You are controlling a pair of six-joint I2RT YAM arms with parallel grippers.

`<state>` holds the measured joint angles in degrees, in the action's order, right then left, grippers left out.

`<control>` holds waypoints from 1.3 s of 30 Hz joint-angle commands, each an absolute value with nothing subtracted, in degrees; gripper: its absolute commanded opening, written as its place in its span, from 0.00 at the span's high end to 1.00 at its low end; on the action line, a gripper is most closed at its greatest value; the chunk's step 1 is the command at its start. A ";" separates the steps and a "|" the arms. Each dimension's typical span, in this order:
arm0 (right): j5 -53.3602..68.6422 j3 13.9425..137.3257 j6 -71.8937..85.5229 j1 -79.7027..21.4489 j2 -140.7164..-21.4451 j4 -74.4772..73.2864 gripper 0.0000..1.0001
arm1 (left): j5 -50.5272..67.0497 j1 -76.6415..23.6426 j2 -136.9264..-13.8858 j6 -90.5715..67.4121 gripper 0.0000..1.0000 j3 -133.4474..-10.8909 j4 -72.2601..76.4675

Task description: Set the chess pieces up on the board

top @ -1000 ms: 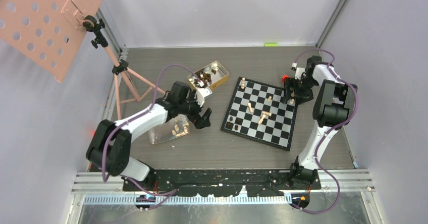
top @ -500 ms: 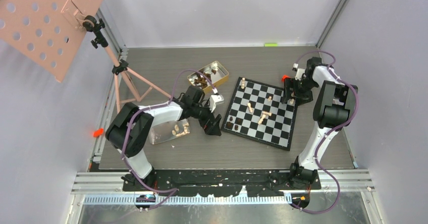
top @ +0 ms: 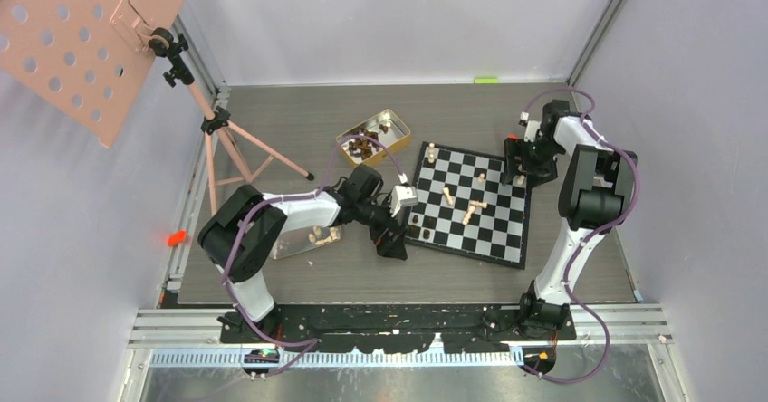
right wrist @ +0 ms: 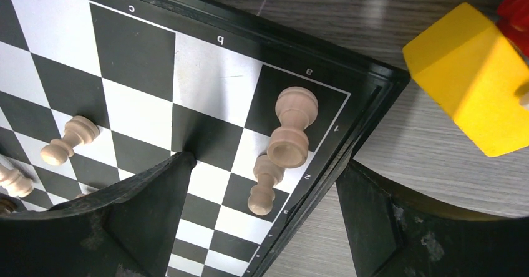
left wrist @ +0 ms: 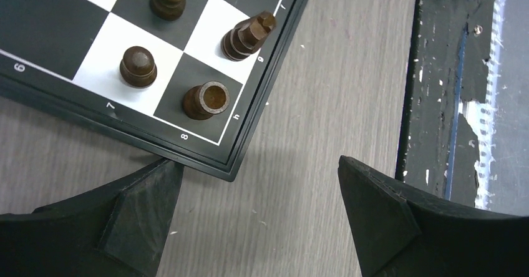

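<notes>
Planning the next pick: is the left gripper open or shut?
Open: the left gripper has fingers wide apart beside the board corner, holding nothing.

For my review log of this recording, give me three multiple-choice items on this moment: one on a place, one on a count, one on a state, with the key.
1. Where is the yellow block relative to the chessboard?
A. on one of its black squares
B. off it, just past its corner
C. on top of a pale pawn at its centre

2. How many dark chess pieces show in the left wrist view?
A. two
B. seven
C. four

3. How does the left gripper stand?
A. open and empty
B. shut on a dark pawn
C. shut on nothing

Key:
1 B: the right wrist view shows it beyond the black border.
2 C: four stand on the corner squares.
3 A: its fingers are wide apart, with only bare table between them.
</notes>
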<state>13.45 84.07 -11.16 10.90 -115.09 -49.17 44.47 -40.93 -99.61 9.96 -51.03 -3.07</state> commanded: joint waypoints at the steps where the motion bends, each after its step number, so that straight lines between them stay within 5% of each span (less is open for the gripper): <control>1: 13.48 85.62 -9.54 7.31 -116.08 -48.40 0.09 | 48.19 -44.85 -96.82 12.47 0.01 -49.04 1.44; 22: 13.21 93.24 -20.25 -6.36 -122.02 -54.36 0.08 | 39.22 -59.31 -89.14 26.36 0.01 -45.61 -9.87; 31: 9.61 95.76 -20.72 -7.39 -120.08 -54.25 0.04 | 25.83 -58.82 -76.50 29.14 0.02 -47.62 -20.73; 39: 8.95 94.90 -17.49 -7.34 -111.78 -54.38 0.03 | 25.55 -46.34 -75.03 21.45 0.02 -56.89 -19.46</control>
<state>10.28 94.35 -19.16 -7.11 -119.57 -53.65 26.52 -52.27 -74.54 26.02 -50.96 -21.30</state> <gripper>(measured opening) 0.963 0.985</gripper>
